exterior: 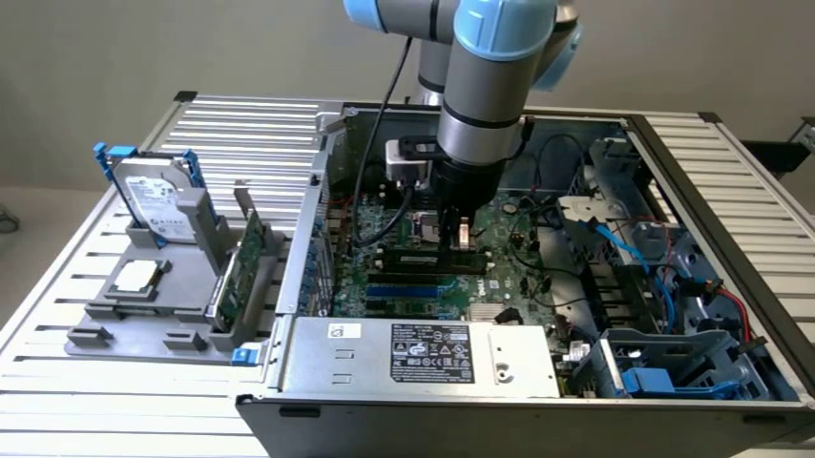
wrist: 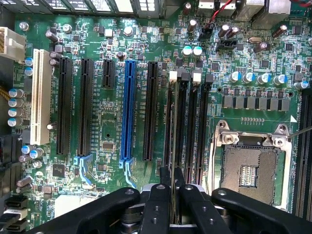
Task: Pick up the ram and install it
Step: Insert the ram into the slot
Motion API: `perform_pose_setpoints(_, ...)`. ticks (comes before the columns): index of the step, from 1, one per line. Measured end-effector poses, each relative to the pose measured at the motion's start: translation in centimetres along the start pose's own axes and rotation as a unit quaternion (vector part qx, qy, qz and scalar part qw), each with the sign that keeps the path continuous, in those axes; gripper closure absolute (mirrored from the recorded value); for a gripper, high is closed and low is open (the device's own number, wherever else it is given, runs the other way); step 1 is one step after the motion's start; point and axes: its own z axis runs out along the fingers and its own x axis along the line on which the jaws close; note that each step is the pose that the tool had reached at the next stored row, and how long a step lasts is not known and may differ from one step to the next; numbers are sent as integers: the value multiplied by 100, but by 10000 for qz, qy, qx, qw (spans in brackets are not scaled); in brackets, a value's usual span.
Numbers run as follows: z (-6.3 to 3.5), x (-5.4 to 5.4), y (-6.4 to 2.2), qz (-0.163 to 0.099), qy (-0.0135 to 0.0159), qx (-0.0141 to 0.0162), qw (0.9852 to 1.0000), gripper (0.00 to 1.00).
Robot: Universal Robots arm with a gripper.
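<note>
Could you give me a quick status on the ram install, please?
End effector shut on the ram, held edge-on. Ram lined up along the memory slots beside the CPU socket; seating cannot be told. Nothing lying across the slots.

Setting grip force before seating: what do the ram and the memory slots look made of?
The ram: thin green circuit-board laminate, matte, with black chips, by its look. The memory slots: black moulded plastic, slight sheen, with white and black end clips. The tool holding the ram: matte black, plastic or coated metal, cannot tell which.
</note>
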Motion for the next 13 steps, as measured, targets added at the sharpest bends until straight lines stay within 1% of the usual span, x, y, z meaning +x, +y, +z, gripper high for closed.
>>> perform_pose_setpoints(7, 0, 0, -13, -1, -1, 0, 10000, 86)
perform_pose_setpoints(13, -1, 1, -20, 0, 9, -1, 10000, 86)
